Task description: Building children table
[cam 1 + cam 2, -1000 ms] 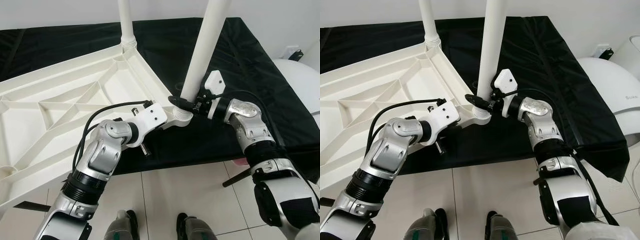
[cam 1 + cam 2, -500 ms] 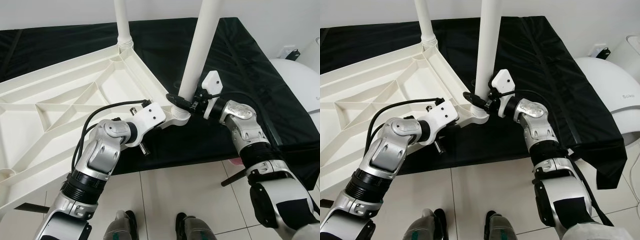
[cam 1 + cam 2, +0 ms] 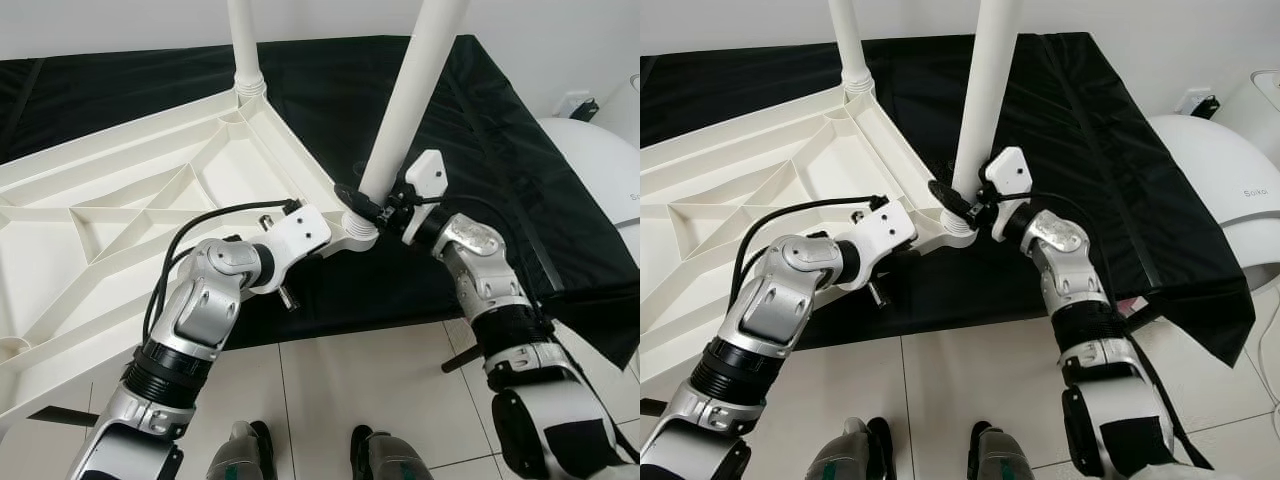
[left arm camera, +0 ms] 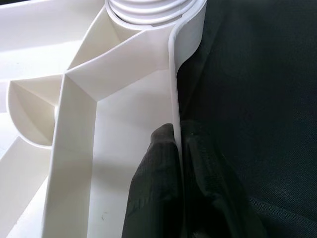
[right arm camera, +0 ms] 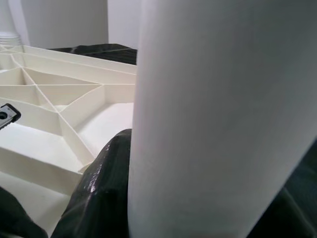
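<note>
While the upturned white ribbed plastic tabletop [image 3: 120, 210] lies on the black-draped bench [image 3: 480, 130], left tool [image 4: 174, 148] pinches its rim; right tool [image 3: 362, 203] clasps the near white tubular leg [image 3: 405, 95] just above its corner socket.

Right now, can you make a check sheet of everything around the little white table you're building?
Surface: black cloth spread under the work, pale tiled floor in front.
Job's things: white tabletop lying upside down, ribs showing; far leg standing in its corner socket; near leg standing tilted in its socket.
Clutter: nothing seen.
End effectors: left end effector pinches the tabletop's rim beside the near socket; right end effector clamps the near leg low down.
Cables: black cable looped over the left wrist.
Surroundings: white wall, a white rounded appliance to the right.
</note>
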Robot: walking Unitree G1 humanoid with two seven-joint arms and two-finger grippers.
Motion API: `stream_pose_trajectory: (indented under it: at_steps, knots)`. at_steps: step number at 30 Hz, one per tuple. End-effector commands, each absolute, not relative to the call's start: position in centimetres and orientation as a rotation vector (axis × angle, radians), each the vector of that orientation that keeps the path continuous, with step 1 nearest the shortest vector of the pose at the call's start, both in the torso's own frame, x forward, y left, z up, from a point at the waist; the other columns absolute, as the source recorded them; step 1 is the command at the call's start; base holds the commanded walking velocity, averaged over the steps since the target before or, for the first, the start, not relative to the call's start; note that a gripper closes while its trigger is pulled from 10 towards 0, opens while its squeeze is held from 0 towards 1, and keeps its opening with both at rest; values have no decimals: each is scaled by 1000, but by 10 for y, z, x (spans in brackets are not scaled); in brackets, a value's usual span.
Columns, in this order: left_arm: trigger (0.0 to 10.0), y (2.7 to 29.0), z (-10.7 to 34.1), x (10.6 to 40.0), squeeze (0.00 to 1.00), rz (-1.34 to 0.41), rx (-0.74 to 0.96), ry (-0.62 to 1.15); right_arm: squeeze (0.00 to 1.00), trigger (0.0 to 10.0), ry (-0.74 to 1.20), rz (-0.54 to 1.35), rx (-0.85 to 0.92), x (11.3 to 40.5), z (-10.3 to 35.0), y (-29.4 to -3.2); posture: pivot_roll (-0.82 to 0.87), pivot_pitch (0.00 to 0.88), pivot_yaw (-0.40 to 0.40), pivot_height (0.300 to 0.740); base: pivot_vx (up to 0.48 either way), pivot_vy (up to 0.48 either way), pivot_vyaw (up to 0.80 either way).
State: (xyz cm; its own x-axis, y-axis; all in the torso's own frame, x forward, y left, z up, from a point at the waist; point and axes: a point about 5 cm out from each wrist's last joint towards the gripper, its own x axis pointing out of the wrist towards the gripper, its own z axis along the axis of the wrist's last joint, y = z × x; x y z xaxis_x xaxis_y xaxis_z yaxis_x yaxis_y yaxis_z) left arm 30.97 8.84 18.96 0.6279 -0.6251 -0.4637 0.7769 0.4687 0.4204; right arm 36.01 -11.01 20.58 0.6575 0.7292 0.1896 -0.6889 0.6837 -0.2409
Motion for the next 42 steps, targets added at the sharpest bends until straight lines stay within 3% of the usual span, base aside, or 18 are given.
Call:
stream_pose_trajectory:
  at_steps: [1, 42]
  knots:
    - [10000, 85, 198, 311, 0, -778, 685, 190, 0, 10000, -166, 788, -127, 359, 180, -109, -103, 203, -7, 740, 0, 0, 0]
    - [10000, 77, 196, 308, 0, -786, 664, 178, 0, 10000, -215, 525, -14, 340, 181, -90, -114, 175, -30, 740, 0, 0, 0]
